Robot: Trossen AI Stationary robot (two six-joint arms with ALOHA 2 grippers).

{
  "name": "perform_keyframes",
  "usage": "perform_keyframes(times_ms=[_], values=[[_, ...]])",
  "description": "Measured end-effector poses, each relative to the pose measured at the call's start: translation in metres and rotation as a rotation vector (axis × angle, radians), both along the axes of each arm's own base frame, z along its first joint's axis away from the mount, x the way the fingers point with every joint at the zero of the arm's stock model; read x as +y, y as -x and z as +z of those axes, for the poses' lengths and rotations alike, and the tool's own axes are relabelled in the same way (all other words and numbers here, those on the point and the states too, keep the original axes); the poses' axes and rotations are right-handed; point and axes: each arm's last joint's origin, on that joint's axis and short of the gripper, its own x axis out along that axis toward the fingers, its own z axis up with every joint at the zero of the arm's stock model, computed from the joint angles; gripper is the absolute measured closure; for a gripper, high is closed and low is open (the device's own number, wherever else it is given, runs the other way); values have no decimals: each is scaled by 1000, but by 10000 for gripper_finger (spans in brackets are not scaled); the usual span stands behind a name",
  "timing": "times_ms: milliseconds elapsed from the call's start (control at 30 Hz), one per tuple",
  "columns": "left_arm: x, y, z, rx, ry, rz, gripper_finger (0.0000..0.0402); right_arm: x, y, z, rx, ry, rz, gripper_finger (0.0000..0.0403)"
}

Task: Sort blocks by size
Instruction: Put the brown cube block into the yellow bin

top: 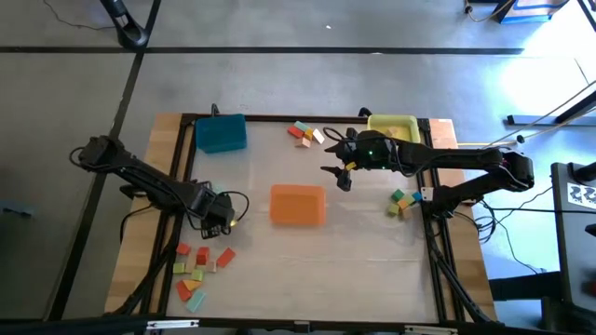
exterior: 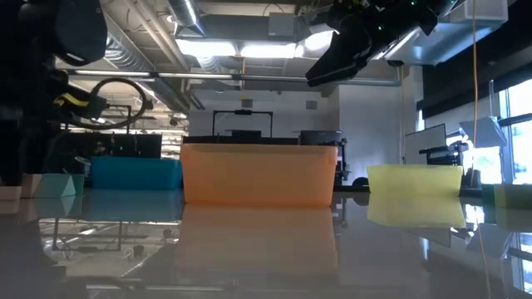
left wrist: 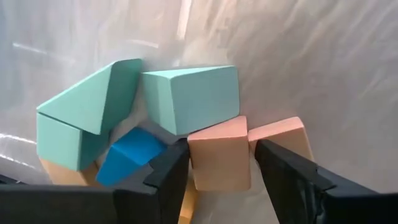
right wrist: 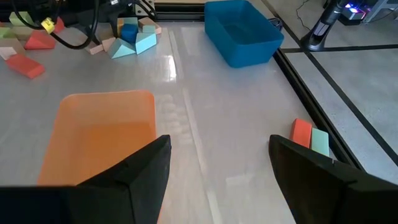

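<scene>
Several blocks lie under my left gripper [top: 218, 216] at the table's near left. The left wrist view shows three light blue-green blocks [left wrist: 186, 99], a blue one [left wrist: 130, 155], three tan ones and part of an orange one. My left gripper [left wrist: 222, 149] points down and is open, one finger on each side of a tan block [left wrist: 217, 171]. More blocks lie near the front edge [top: 200, 270], at the far middle [top: 304, 133] and at the right [top: 402, 202]. My right gripper [top: 343, 177] hangs open above the table [right wrist: 217, 149] with nothing between its fingers. My left gripper comes from above with its fingers [left wrist: 171, 174] on either side of the tan block's two faces [left wrist: 196, 165]. The block rests on the table among the others. I cannot tell whether the fingers touch it.
An orange tray [top: 298, 205] stands mid-table, just right of the left gripper. A blue tray [top: 221, 133] is at the far left and a yellow tray [top: 393, 127] at the far right. A black frame rail [top: 279, 118] borders the table.
</scene>
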Motion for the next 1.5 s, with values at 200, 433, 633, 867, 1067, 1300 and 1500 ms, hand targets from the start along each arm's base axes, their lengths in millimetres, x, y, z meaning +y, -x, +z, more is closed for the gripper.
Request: perform_keyframes(times_ms=[200, 433, 633, 867, 1067, 1300, 1500], values=[[-2, -2, 4, -22, 56, 15, 247, 0, 0, 0, 1, 0, 0, 134], [-2, -1, 5, -30, 58, 67, 241, 0, 0, 0, 2, 0, 0, 134], [0, 2, 3, -19, 44, 101, 199, 0, 0, -1, 1, -1, 0, 134], [5, 5, -2, -25, 37, 193, 190, 1, 3, -12, 27, -7, 0, 134], [12, -3, -2, -67, 58, 242, 190, 1, 3, -13, 33, -10, -1, 134], [16, -14, 8, -111, 65, 249, 190, 1, 3, -13, 33, -10, -1, 134], [16, -11, 22, -32, 48, 261, 190, 1, 3, -13, 34, -10, -2, 134]])
